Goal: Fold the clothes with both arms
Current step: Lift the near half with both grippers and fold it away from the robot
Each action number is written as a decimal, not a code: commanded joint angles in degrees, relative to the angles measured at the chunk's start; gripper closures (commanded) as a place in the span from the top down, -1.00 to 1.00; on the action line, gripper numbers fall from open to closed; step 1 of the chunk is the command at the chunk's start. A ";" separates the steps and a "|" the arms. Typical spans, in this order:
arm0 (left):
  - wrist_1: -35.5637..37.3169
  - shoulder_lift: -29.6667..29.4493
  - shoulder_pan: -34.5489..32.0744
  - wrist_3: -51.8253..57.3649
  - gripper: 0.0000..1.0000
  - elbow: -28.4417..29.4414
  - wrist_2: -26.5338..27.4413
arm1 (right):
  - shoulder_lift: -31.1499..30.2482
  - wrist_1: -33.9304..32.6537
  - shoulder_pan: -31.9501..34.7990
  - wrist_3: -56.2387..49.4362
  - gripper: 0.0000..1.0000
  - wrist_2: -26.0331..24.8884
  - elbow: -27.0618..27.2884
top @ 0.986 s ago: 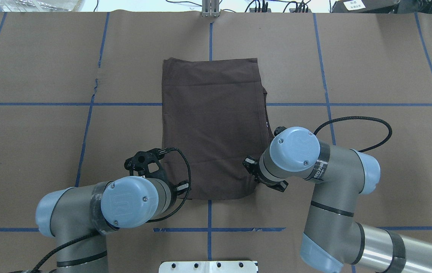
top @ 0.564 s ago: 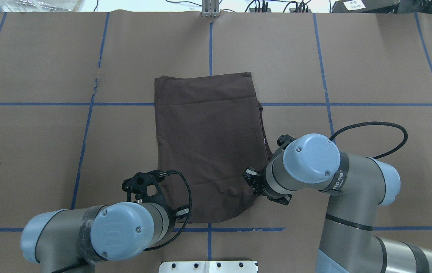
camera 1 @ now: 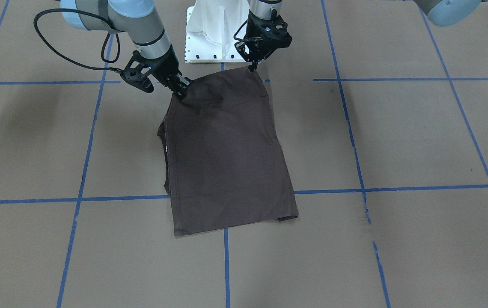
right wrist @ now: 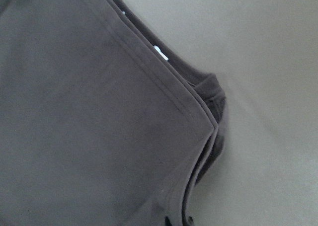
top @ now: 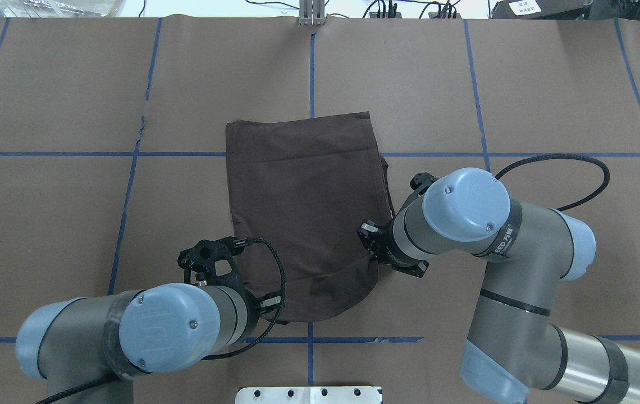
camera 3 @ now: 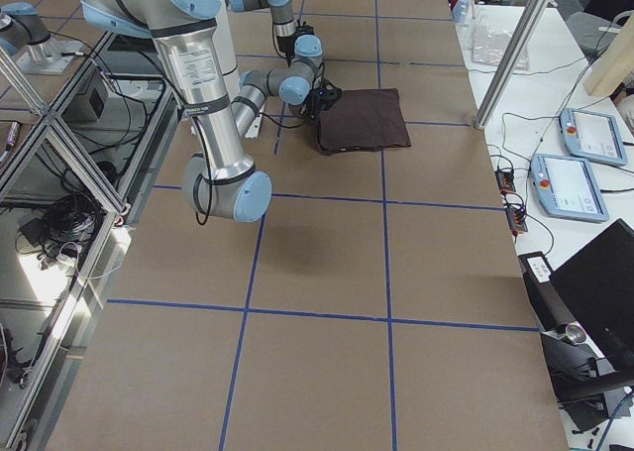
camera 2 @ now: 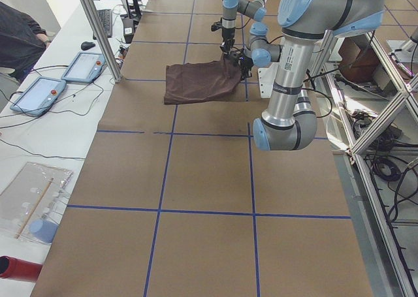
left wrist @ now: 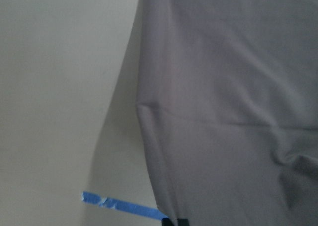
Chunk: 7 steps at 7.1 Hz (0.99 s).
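Observation:
The dark brown T-shirt (top: 303,207) lies folded into a narrow rectangle on the brown paper table, its far edge flat and its near edge raised. It also shows in the front-facing view (camera 1: 227,162). My left gripper (camera 1: 252,66) is shut on the near corner on my left side. My right gripper (camera 1: 181,93) is shut on the near corner on my right side. In the overhead view both sets of fingers show beside the wrists. A white neck label (right wrist: 160,52) peeks out between layers along the shirt's right edge. The left wrist view shows cloth, paper, blue tape and the fingertips.
The white bolted pedestal (top: 309,394) stands just behind the shirt's near edge. Blue tape lines (top: 311,67) cross the paper. One line is broken (top: 142,126) at the far left. A metal post (camera 2: 98,29) and two tablets (camera 2: 39,94) stand at the table's far side.
Both arms have pulled back toward the base, dragging the shirt toward me. Its far edge slid nearer, and the near edge now sags between the two grippers.

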 commanded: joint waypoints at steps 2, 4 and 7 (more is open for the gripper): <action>-0.66 -0.41 -7.50 5.89 -1.00 1.40 -2.79 | 9.26 0.72 5.74 -0.97 -1.00 1.30 -11.37; -4.68 -1.63 -10.48 6.25 -1.00 6.13 -2.79 | 11.91 9.12 8.29 -0.71 -1.00 1.30 -20.43; -8.39 -5.93 -15.66 6.25 -1.00 14.05 -2.88 | 15.00 9.69 13.65 -0.97 -1.00 6.13 -24.42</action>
